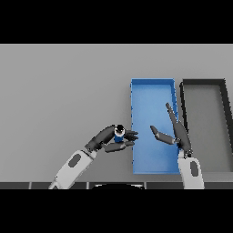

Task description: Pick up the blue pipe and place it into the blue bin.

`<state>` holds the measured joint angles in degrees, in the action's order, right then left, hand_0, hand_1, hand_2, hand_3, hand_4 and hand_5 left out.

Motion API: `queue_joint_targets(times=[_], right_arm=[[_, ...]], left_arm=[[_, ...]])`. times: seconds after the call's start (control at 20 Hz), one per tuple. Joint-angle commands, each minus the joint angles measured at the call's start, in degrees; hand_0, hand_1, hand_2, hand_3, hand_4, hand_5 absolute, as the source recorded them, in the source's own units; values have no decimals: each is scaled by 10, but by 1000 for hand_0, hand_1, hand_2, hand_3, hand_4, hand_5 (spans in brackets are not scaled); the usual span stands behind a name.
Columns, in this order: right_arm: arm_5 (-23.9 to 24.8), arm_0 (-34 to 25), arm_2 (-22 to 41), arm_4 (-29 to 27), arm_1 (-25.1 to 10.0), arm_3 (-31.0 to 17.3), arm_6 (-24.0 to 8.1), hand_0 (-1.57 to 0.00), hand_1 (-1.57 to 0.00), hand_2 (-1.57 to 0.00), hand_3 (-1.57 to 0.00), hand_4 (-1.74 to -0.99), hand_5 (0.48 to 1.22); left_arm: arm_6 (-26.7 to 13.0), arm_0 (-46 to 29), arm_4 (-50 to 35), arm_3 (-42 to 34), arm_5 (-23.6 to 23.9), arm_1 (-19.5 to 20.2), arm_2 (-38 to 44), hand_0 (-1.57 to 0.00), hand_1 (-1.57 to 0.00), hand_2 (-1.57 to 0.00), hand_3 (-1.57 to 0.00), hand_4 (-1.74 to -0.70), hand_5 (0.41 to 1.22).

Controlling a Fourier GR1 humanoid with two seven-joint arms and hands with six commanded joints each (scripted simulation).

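The left hand [109, 139] had its fingers clamped on the blue pipe [119, 135], just beside the blue bin [152, 91]. The right hand [175, 134] hovered over the bin, fingers apart.

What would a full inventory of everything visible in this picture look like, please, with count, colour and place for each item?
blue pipe: one, blue with a dark end, held in the left hand just left of the blue bin's left wall, above the table.
blue bin: one, blue, right of centre on the table.
dark bin: one, black rim with grey floor, directly right of the blue bin.
table: one, grey, under everything.
left hand: one, dark, fingers curled round the pipe, left of the blue bin.
right hand: one, dark, fingers straight, over the blue bin's right side, holding nothing.
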<state>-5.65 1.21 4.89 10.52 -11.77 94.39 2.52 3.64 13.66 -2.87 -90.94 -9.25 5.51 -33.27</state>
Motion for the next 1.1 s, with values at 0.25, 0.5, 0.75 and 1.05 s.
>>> queue_joint_targets(times=[0.25, 0.5, 0.75, 1.05], right_arm=[[-53, -52, -2, -22, -29, -44, 25, 1, -3, 1, 1, -1191, 577], [-128, -79, -25, -136, -39, -11, 73, 1, -14, -25, 1, -1175, 592], [-215, -128, -9, -230, -106, 71, -22, 1, -4, -8, 1, -1177, 567], [-275, -171, 46, -262, -142, 143, -67, 1, 0, -1, 1, -1246, 526]], left_arm=[[0, -10, 7, 2, -10, -5, 9, -1570, -1571, -1571, -1571, -1474, 1220], [6, -18, 19, -6, -18, 0, 15, -1571, -1571, -1571, -1571, -1475, 1221], [0, -18, 32, -1, -24, -11, 17, -1571, -1571, -1571, -1571, -1473, 1221], [2, -17, 43, -8, -33, -15, 24, -1571, -1571, -1571, -1571, -1474, 1221]])
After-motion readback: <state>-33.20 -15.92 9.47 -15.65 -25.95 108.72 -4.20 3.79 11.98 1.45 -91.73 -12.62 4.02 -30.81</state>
